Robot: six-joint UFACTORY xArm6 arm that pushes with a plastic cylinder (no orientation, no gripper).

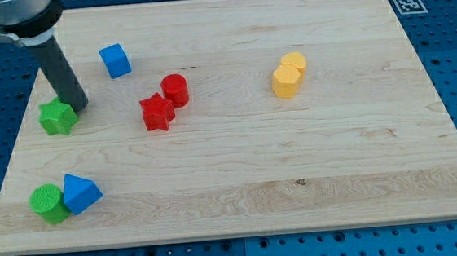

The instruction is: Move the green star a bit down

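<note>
At view's upper left, my tip (pixel 78 105) sits touching the green star's (pixel 58 118) upper-right edge; no pincer on this rig, just a bare dark rod, nothing grasped. Looks like contact made, push step starting. Next move prob needs tip recentred above star, then a short straight shove twd view's bottom, well short of the green cylinder (pixel 48 203) and blue wedge-like block (pixel 80 193). Blocks matte plastic, wood-grain board (pixel 299 188).

tip (pixel 79 105) touching star's (pixel 58 118) upper right
</note>
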